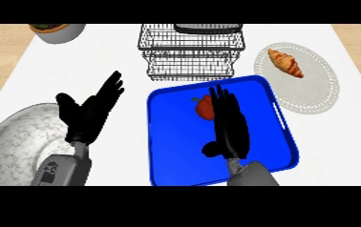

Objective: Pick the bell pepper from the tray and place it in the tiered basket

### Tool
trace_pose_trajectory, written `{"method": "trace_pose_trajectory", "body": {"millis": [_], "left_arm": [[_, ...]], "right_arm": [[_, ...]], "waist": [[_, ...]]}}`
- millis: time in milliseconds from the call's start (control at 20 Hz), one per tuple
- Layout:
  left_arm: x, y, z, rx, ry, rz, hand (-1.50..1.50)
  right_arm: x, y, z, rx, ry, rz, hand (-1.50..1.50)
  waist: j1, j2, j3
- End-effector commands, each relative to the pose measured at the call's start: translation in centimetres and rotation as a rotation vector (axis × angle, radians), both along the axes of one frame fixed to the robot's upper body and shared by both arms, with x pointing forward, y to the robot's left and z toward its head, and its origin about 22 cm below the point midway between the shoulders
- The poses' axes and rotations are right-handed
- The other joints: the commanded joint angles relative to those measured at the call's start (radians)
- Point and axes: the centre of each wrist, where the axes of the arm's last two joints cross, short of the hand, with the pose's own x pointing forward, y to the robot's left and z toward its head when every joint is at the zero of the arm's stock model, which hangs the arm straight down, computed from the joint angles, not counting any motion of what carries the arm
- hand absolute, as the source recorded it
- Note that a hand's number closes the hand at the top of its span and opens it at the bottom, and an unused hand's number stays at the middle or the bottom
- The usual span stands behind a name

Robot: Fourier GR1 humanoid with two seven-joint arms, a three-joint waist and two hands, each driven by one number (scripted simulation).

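Note:
A red bell pepper (204,107) lies on the blue tray (169,149), toward the tray's far side. My right hand (230,126) is stretched over the tray with straight fingers, open, its left edge against or just beside the pepper and hiding part of it. The black wire tiered basket (192,54) stands right behind the tray's far edge. My left hand (90,111) is open with fingers up, left of the tray, holding nothing.
A white plate (310,85) with a croissant (286,63) sits to the right of the basket and tray. A grey marbled bowl (25,140) is at the lower left. A pot (58,31) stands at the far left corner.

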Motion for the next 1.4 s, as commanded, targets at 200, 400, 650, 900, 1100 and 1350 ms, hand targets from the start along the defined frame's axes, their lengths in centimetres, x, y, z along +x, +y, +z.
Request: {"method": "trace_pose_trajectory", "body": {"millis": [200, 400, 650, 900, 1100, 1350], "left_arm": [[-1.6, 0.0, -0.1, 0.015, -0.012, -0.009, 0.00], [-0.5, -0.2, -0.7, -0.008, 0.010, -0.017, 0.00], [-0.2, 0.4, 1.7, -0.011, -0.010, -0.007, 0.00], [-1.4, -0.1, 1.3, 0.006, -0.005, 0.000, 0.00], [0.0, -0.1, -0.2, -0.007, -0.015, 0.021, 0.00], [-0.3, 0.1, 0.2, -0.005, -0.021, -0.004, 0.00]], "right_arm": [[1.6, 0.1, -1.3, 0.027, 0.012, -0.025, -1.50], [3.8, -1.5, -2.1, 0.040, 0.011, -0.024, -1.50], [4.0, 0.1, -2.7, 0.038, 0.030, -0.025, -1.50], [4.0, -2.5, -5.9, 0.029, 0.035, -0.015, -1.50], [5.2, -1.0, -4.5, 0.049, 0.085, 0.080, 1.50], [5.9, -0.7, -5.9, 0.014, 0.014, 0.147, 1.50]], "waist": [[0.003, 0.001, 0.001], [0.001, 0.002, 0.001], [0.004, 0.002, 0.001], [0.005, 0.002, 0.001], [0.002, 0.002, 0.001], [0.011, 0.004, 0.001]]}}
